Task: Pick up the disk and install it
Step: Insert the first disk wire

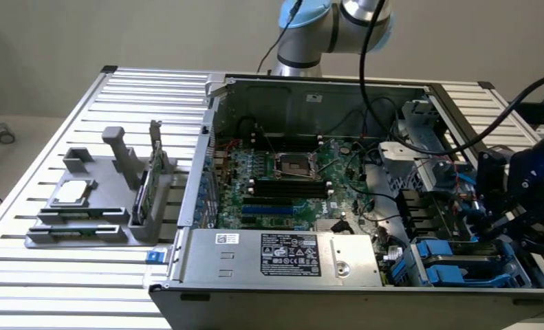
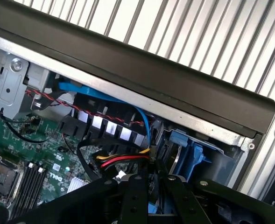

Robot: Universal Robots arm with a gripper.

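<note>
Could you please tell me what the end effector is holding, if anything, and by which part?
It cannot be told. The end effector sits low among the blue drive rails in the computer case, and its own body hides any contact.

The table [image 1: 33, 275] is pale silver, ribbed in parallel slats. At nine o'clock from the dark grey case [image 1: 345, 309], a holder [image 1: 79, 234] is plain grey. The motherboard [image 1: 281, 185] is green with black slots. The power supply [image 1: 345, 258] is silver, its label [image 1: 290, 254] black and white. The disk [image 2: 189, 156] shows blue rails. At ten o'clock from it run a blue cable [image 2: 74, 88] and a red-and-black twisted wire [image 2: 44, 95]. The gripper [image 2: 153, 200] is black.
</note>
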